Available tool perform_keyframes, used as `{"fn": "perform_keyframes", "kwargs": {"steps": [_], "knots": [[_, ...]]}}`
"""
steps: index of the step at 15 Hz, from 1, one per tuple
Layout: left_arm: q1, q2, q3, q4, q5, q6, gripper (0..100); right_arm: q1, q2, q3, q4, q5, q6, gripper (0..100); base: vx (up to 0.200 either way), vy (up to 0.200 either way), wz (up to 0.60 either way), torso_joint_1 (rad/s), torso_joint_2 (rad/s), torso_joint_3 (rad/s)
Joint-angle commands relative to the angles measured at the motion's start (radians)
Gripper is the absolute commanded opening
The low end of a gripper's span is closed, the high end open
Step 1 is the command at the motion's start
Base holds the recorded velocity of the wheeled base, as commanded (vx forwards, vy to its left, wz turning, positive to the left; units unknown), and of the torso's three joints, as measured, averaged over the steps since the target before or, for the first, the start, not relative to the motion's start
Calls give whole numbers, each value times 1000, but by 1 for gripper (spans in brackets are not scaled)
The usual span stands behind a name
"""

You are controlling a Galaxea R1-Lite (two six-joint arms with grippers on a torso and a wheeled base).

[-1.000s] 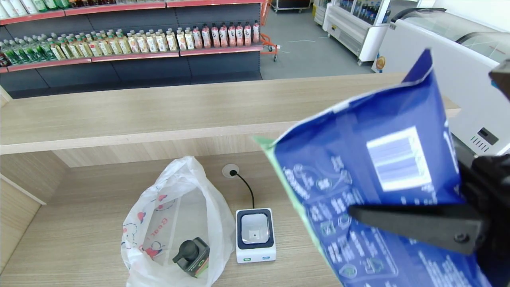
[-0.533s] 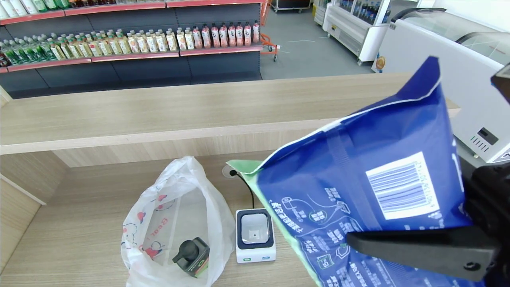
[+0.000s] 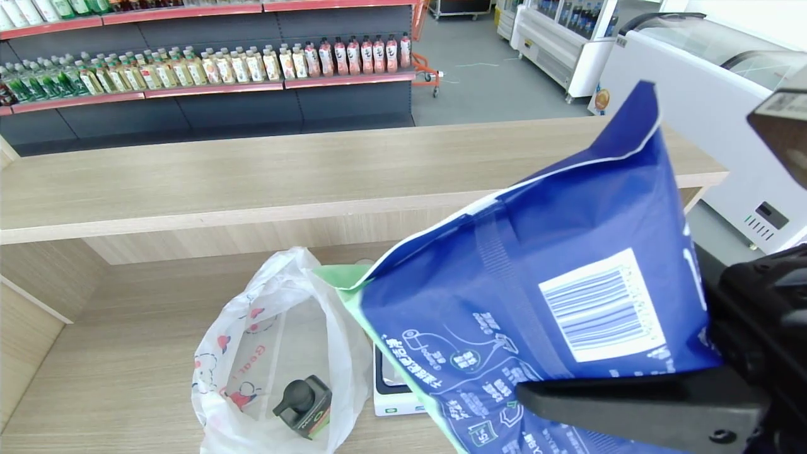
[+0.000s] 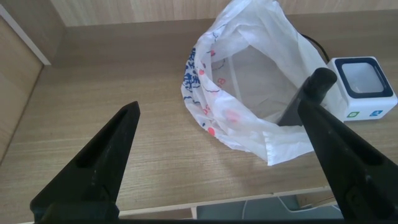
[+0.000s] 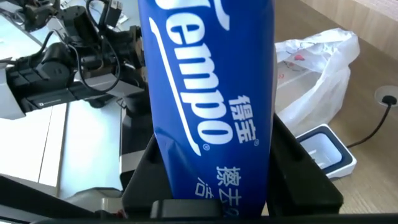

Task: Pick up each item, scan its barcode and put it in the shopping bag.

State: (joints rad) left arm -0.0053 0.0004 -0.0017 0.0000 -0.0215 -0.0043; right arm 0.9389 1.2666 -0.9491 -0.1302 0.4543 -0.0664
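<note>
The blue pack (image 3: 536,265) is up in the air over the counter (image 3: 126,378), squeezed tight between the fingers of my right hand (image 5: 211,177), with its stripy barcode facing up. Its green corner hangs over the white scanner (image 3: 391,394), beside the shopping bag (image 3: 220,359) with a dark bottle (image 3: 302,407) inside. My left hand (image 4: 227,90) is open wide above the counter, near the bag.

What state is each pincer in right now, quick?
Left pincer: open, holding nothing.
Right pincer: closed on the blue pack.
</note>
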Motion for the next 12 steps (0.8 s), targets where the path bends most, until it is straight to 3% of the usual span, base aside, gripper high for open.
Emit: {"fn": "perform_keyframes", "kwargs": {"steps": [1, 5, 11, 12], "knots": [[1, 0, 0, 0, 0, 0, 100, 3, 10, 0, -2, 0, -1, 0, 0, 0, 0, 0, 0, 0], [1, 0, 0, 0, 0, 0, 100, -23, 48, 7, -12, -11, -87, 0, 0, 0, 0, 0, 0, 0], [1, 0, 0, 0, 0, 0, 100, -172, 241, 9, -259, -29, -701, 0, 0, 0, 0, 0, 0, 0], [1, 0, 0, 0, 0, 0, 100, -172, 241, 9, -259, -29, -701, 0, 0, 0, 0, 0, 0, 0]]}}
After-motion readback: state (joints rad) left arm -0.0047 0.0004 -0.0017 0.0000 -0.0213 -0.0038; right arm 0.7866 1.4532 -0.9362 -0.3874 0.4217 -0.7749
